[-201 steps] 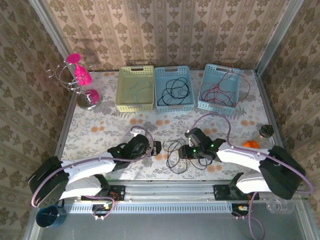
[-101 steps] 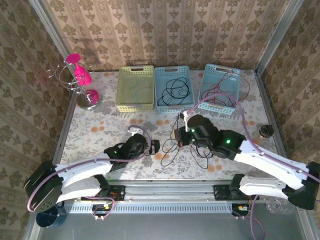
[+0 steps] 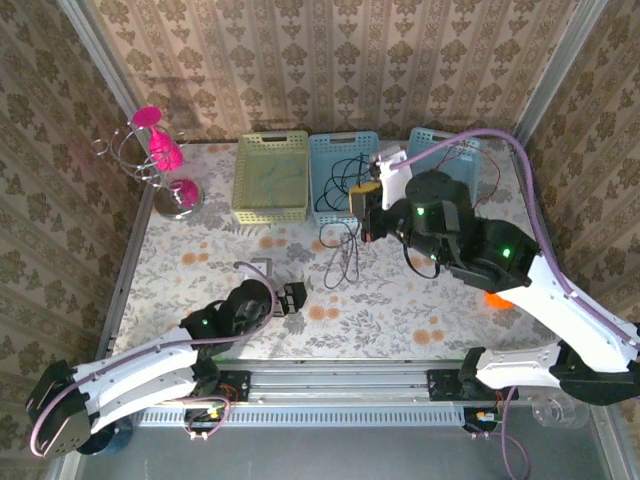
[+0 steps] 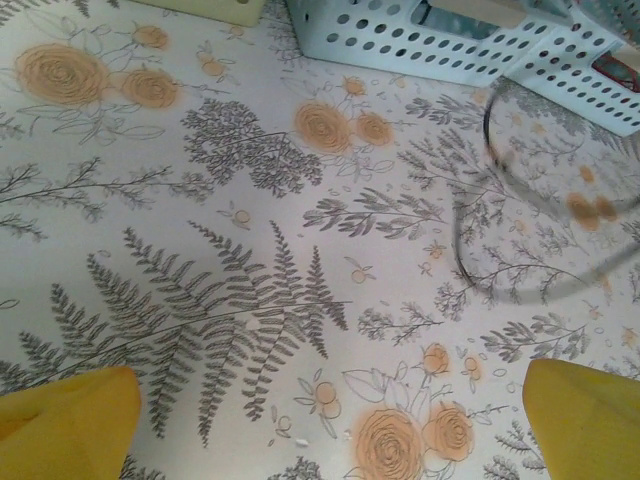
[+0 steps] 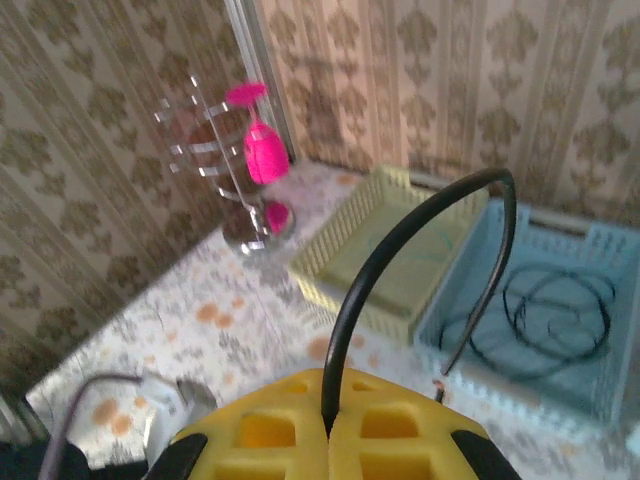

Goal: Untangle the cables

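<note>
One limp, light black cable [image 5: 335,350] hangs clamped in the right end effector [image 3: 360,203] near the middle basket [image 3: 345,138]; the left end effector [image 4: 325,425] gapes. Probably best held mid-strand.

No legible text, label, brand, number or sign anywhere.
</note>
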`<state>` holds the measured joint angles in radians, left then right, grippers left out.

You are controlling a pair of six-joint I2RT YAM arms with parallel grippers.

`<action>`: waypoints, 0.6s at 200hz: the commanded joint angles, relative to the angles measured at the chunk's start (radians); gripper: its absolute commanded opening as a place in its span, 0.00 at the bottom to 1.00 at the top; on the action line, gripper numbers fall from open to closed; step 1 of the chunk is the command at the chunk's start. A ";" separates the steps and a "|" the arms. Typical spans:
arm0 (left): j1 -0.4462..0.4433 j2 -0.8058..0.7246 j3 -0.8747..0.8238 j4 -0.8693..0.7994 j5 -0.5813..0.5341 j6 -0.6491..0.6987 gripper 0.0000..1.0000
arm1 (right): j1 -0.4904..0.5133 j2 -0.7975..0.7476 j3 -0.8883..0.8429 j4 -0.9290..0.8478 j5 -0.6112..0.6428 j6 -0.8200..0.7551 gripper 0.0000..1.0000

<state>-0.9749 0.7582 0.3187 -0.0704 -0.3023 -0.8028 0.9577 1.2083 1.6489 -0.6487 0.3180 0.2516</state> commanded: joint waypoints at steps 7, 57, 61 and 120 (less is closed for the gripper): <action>-0.008 -0.049 -0.028 -0.022 -0.027 -0.034 0.99 | 0.022 0.075 0.169 -0.053 0.027 -0.107 0.00; -0.007 -0.101 -0.054 -0.041 -0.033 -0.042 0.99 | 0.044 0.177 0.380 -0.075 0.038 -0.187 0.00; -0.008 -0.105 -0.055 -0.043 -0.034 -0.041 0.99 | 0.045 0.177 0.394 -0.075 0.043 -0.194 0.00; -0.009 -0.213 -0.098 -0.092 -0.043 -0.067 0.99 | 0.025 0.342 0.643 -0.065 0.106 -0.323 0.00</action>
<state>-0.9764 0.5938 0.2405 -0.1051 -0.3191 -0.8440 0.9955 1.5028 2.1983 -0.7254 0.3683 0.0204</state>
